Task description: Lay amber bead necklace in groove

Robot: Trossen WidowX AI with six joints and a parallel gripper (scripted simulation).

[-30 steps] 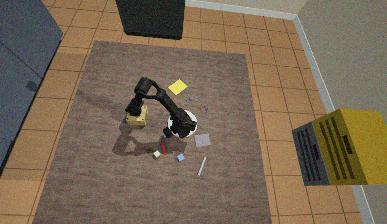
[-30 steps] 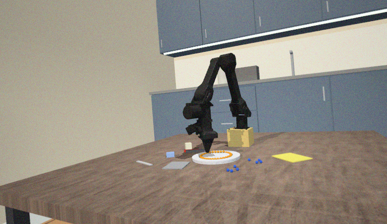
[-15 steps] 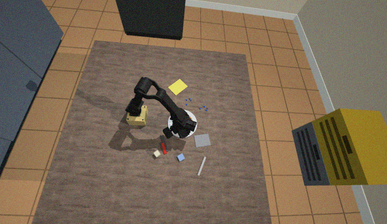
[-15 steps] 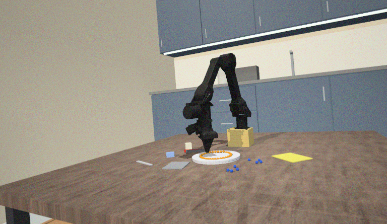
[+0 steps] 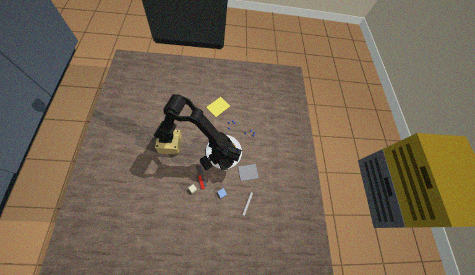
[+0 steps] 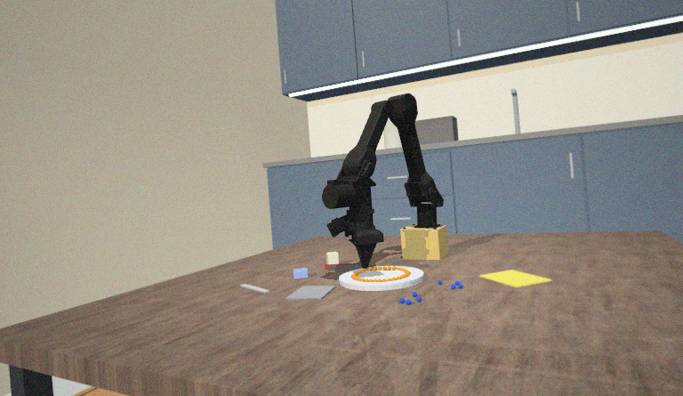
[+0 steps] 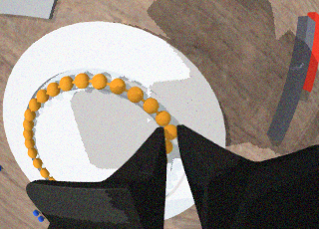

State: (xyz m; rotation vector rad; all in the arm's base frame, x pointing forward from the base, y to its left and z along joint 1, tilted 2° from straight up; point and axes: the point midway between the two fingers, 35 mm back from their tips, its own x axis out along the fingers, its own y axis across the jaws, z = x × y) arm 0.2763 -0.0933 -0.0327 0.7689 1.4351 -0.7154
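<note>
Over there, at the left part of the board, the gripper (image 6: 365, 267) (image 7: 170, 132) stands narrow, apparently pinching a bead. The amber bead necklace (image 5: 234, 145) (image 6: 381, 279) (image 7: 99, 81) loops rightward across the round bead board (image 5: 235, 139) (image 6: 347, 282) (image 7: 60, 45), mostly along its groove. I'd seat that bead gently, part the fingers slightly, then rise straight, lest they drag the strand out.

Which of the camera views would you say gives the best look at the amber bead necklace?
The wrist view: it shows most of the necklace large, bead by bead, though the gripper hides part. The exterior view shows the loop small and at a slant; the top view shows only a sliver beside the arm.
</note>
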